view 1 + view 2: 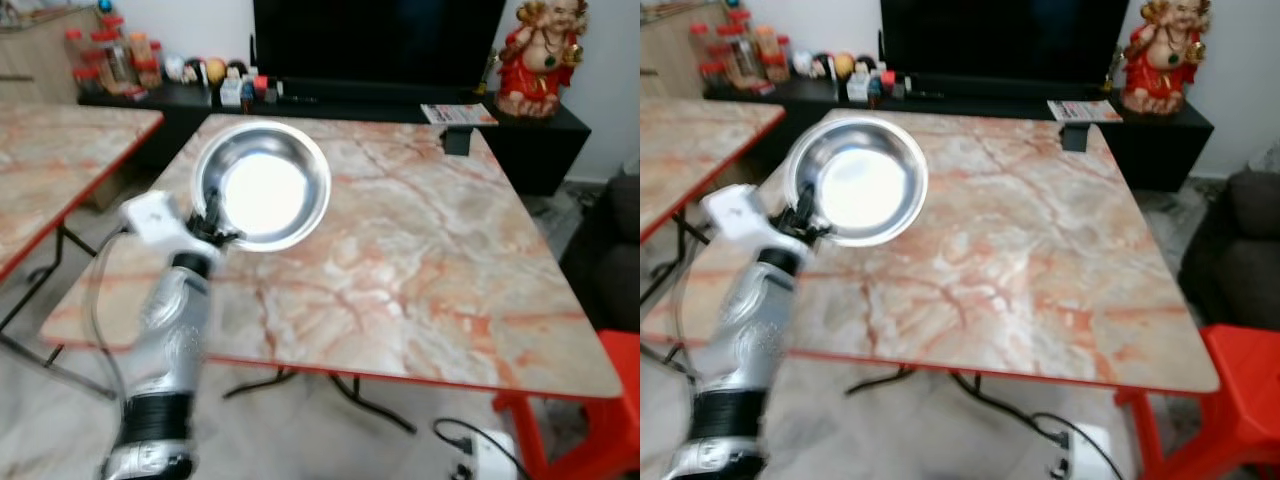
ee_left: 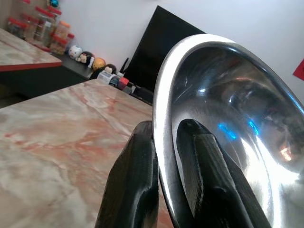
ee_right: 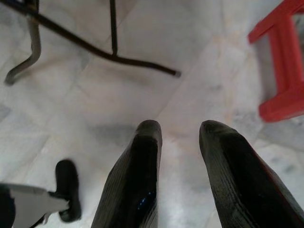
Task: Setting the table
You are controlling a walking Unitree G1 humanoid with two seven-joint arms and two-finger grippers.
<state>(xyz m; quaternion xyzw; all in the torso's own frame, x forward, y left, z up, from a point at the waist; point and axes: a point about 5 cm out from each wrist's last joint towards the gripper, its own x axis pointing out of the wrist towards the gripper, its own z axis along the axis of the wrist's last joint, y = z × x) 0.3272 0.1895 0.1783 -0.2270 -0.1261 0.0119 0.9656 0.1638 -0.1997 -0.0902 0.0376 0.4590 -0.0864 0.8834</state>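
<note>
I am pinching the near rim of one steel bowl with my left gripper, one finger inside and one outside, holding it over the left part of the marble table. My right gripper is hanging open above the floor, well apart, beside one red stool.

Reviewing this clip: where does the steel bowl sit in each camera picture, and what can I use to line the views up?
Left eye view: steel bowl upper left of centre, over the marble table, its near rim pinched by the left gripper.
Right eye view: bowl further left.
Left wrist view: bowl fills the right side, rim between the black fingers.
Right wrist view: floor and the right gripper, idle.
Shared landmark: the black TV.
</note>
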